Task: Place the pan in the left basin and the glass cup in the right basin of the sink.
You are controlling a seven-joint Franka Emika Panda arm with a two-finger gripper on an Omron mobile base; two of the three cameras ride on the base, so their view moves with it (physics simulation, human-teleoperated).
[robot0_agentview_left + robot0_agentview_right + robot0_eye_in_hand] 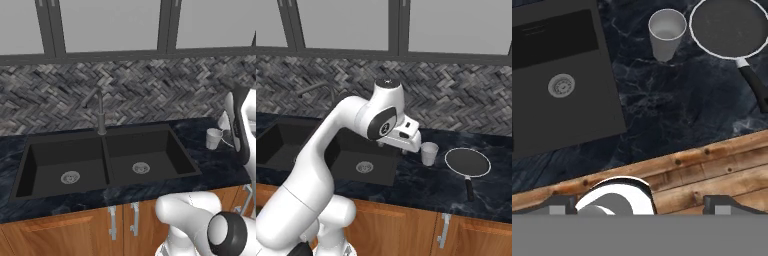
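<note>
The glass cup (429,153) stands upright on the dark marble counter, just right of the sink (107,131). Right of the cup lies the pan (467,162), its black handle (469,189) pointing toward the counter's front edge. My gripper (639,205) hangs open and empty in front of the counter, short of the right basin (363,162) and the cup and touching neither. In the hand view the cup (667,32) and pan (729,27) sit at the top and the right basin (561,86) at the left. The left basin (70,167) holds nothing.
A slim dark faucet (101,115) rises behind the sink's divider. A herringbone tile wall (130,85) and windows close off the back. Wooden cabinet fronts (712,170) run below the counter edge. Bare counter (677,100) lies between sink, cup and pan.
</note>
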